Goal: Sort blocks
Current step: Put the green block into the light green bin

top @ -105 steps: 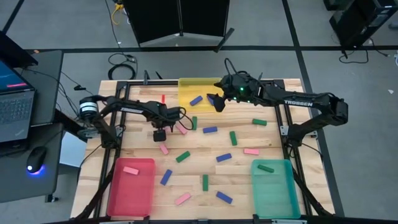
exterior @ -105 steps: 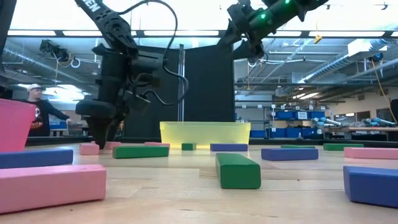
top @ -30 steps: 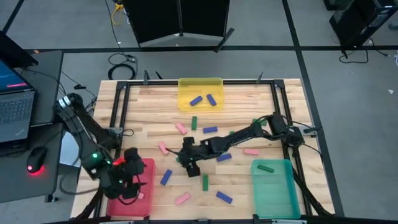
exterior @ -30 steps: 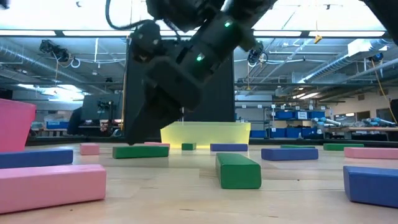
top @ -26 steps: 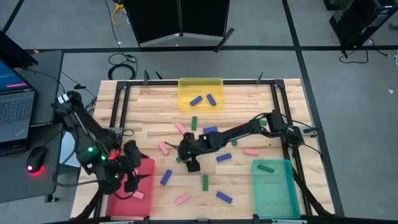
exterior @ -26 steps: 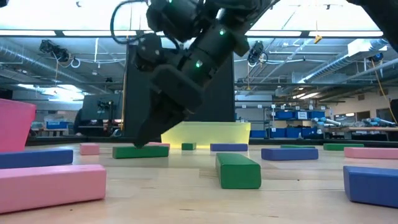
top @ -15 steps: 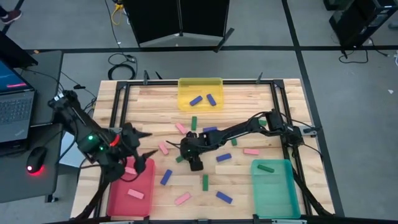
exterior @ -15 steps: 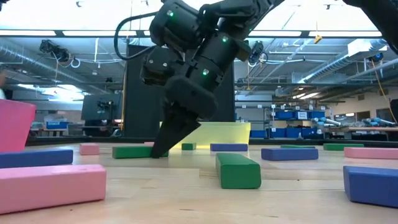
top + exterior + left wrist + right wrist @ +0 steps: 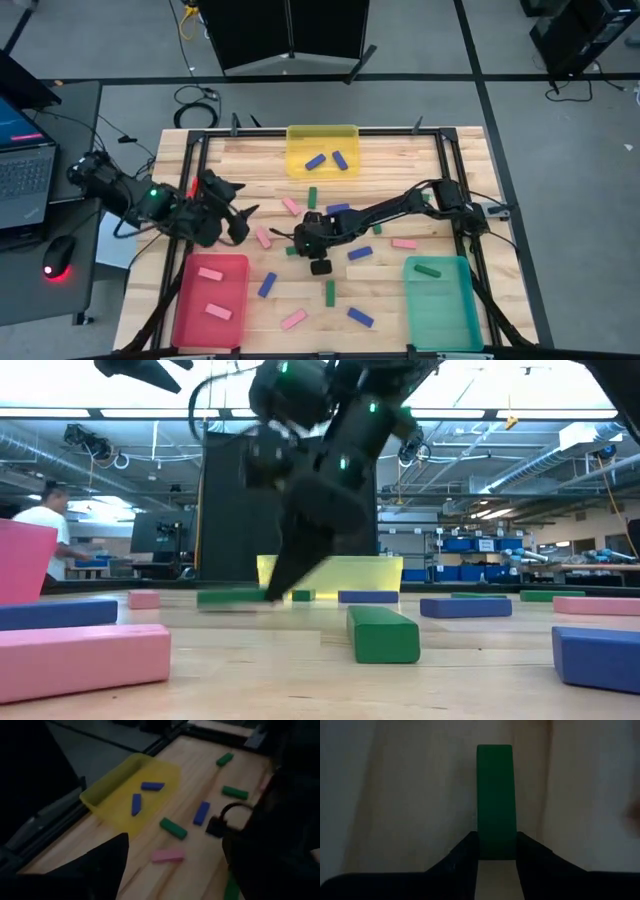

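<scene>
I see a smooth, flat-sided green block [image 9: 494, 802] just lifted off the pale plank table [image 9: 400, 290] near its middle, pinched at one end between the right gripper [image 9: 495, 851] fingers [image 9: 465, 851]. From above the arm hides most of that block [image 9: 291, 251]. The left gripper [image 9: 237, 212] hangs spread and empty over the table's left edge; a second ago it was over the glossy red tray [image 9: 185, 318], which now holds two pink bars.

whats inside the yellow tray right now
Two small dark blue rectangular blocks lie inside the yellow plastic tray; the high view shows its whole floor, nothing else in it.
</scene>
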`<move>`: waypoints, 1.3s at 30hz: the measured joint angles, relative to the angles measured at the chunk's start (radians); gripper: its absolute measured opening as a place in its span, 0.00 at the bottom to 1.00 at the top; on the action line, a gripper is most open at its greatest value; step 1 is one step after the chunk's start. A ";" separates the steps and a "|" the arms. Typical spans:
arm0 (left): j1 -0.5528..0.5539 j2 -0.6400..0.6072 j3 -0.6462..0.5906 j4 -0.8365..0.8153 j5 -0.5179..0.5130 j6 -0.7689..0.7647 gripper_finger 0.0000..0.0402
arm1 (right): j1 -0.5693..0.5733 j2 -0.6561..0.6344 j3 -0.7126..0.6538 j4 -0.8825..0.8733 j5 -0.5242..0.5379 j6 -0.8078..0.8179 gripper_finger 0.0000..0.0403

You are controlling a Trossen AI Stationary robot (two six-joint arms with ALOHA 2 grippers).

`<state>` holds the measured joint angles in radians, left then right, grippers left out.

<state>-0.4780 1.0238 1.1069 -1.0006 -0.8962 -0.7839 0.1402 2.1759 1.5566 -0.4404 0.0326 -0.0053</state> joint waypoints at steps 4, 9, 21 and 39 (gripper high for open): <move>0.087 0.000 0.000 0.002 0.068 0.072 0.75 | 0.039 -0.101 0.003 -0.070 0.024 0.020 0.28; 0.209 0.021 0.000 0.017 0.207 0.204 0.69 | 0.127 -0.245 -0.031 -0.213 0.105 0.090 0.28; 0.467 0.181 -0.001 0.138 0.518 0.548 0.67 | 0.539 -0.705 -0.290 -0.610 0.254 0.903 0.28; 0.524 0.656 0.036 0.152 0.640 0.977 0.67 | 1.019 -0.679 -0.476 -0.778 0.113 1.872 0.55</move>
<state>0.0460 1.6796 1.1428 -0.8484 -0.2557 0.1935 1.1593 1.4966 1.0805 -1.2182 0.1452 1.8671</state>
